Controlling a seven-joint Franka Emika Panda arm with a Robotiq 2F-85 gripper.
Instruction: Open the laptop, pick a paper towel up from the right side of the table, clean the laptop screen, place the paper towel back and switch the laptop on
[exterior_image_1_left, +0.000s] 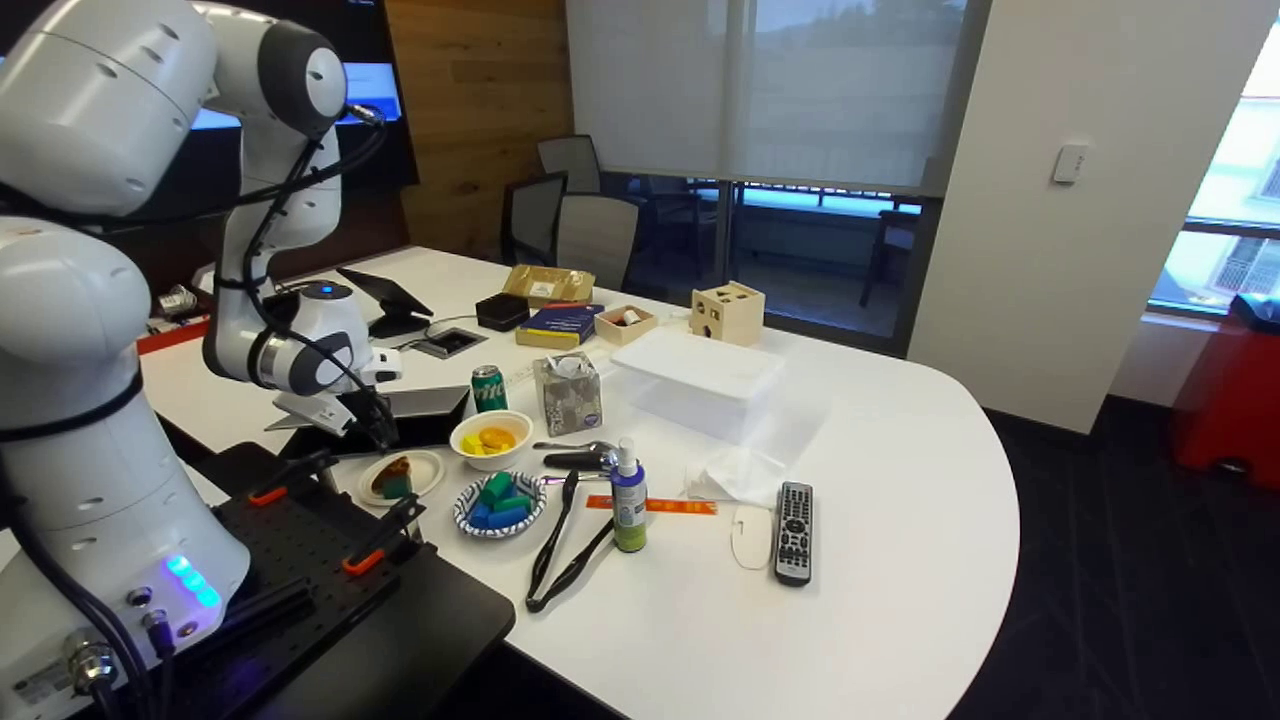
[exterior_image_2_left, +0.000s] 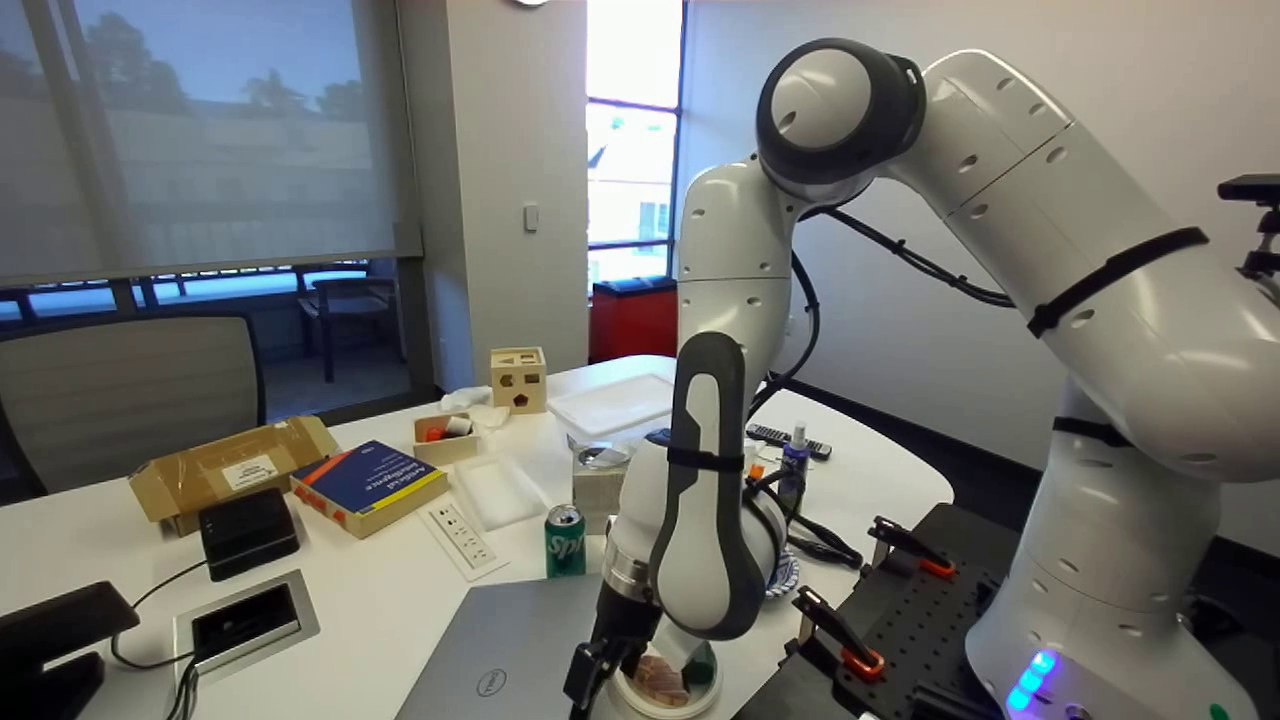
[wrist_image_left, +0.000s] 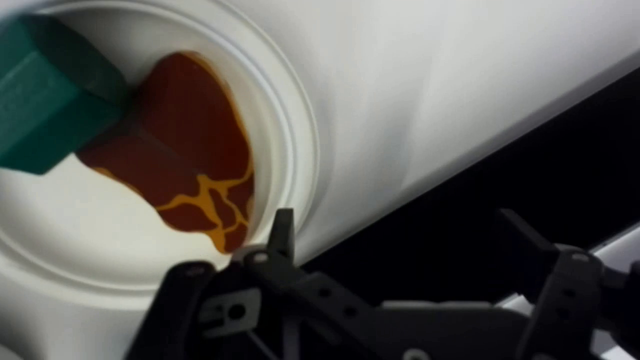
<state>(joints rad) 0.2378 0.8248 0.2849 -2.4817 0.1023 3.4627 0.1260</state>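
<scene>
The laptop shows its silver-grey lid (exterior_image_2_left: 500, 640) in an exterior view, and the lid (exterior_image_1_left: 428, 402) also shows in the other picture from outside. A black area lies under the lid on the robot's side; the lid looks partly raised, but how far I cannot tell. The wrist view shows a wide black area (wrist_image_left: 450, 240) of the laptop; whether it is the laptop screen I cannot tell. My gripper (wrist_image_left: 395, 215) is open and empty, its fingers over the laptop's near edge, beside a bowl. It shows in both exterior views (exterior_image_1_left: 382, 425) (exterior_image_2_left: 598, 668). A white paper towel (exterior_image_1_left: 740, 474) lies on the table (exterior_image_1_left: 880, 600).
A white bowl (wrist_image_left: 300, 130) with a brown toy piece (wrist_image_left: 185, 125) and green block (wrist_image_left: 50, 95) is close to the gripper. A green can (exterior_image_1_left: 489, 388), yellow-filled bowl (exterior_image_1_left: 492, 440), tissue box (exterior_image_1_left: 570, 398), tongs (exterior_image_1_left: 565, 555), spray bottle (exterior_image_1_left: 629, 500) and remote (exterior_image_1_left: 795, 535) stand around.
</scene>
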